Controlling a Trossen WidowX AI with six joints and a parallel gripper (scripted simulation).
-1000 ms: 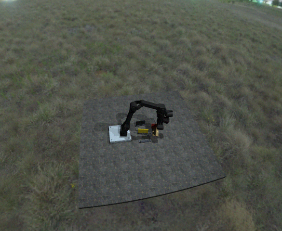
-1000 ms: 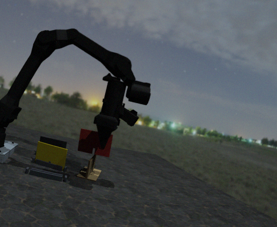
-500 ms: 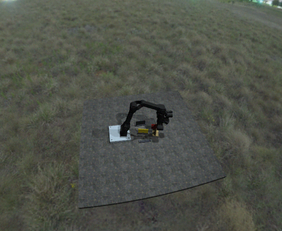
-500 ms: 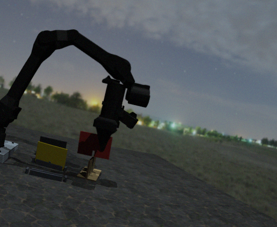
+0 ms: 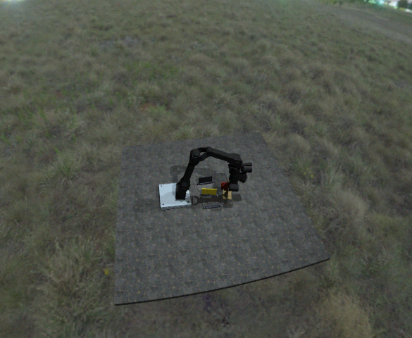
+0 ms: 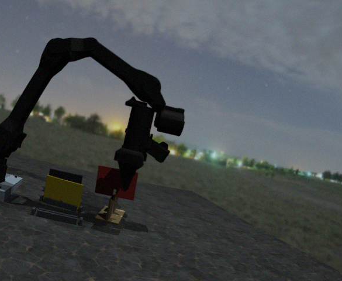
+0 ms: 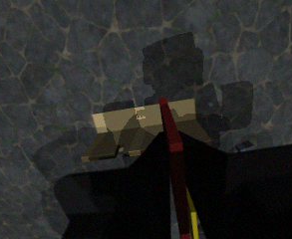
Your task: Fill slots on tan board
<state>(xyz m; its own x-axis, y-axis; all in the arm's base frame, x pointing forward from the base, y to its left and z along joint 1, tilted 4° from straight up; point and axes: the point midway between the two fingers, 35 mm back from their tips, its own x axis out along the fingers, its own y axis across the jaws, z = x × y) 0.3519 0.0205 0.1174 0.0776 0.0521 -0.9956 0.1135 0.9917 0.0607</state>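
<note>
"What's the gripper (image 5: 234, 187) (image 6: 125, 187) (image 7: 168, 136) doing?"

"Pinching the red board (image 5: 224, 186) (image 6: 106, 182) (image 7: 172, 141), right above the tan board (image 5: 227, 194) (image 6: 111, 203) (image 7: 103, 150)."

"And the holders?"

"Beside the tan board, on the robot-base side: one has the yellow board (image 5: 209, 191) (image 6: 62, 190) (image 7: 194, 224), another the black board (image 5: 205, 179) (image 6: 65, 175)."

"Which way's the red one pointing?"

"Upright, notch down, long axis crosswise to the tan board. Can't tell whether they're touching."
</note>
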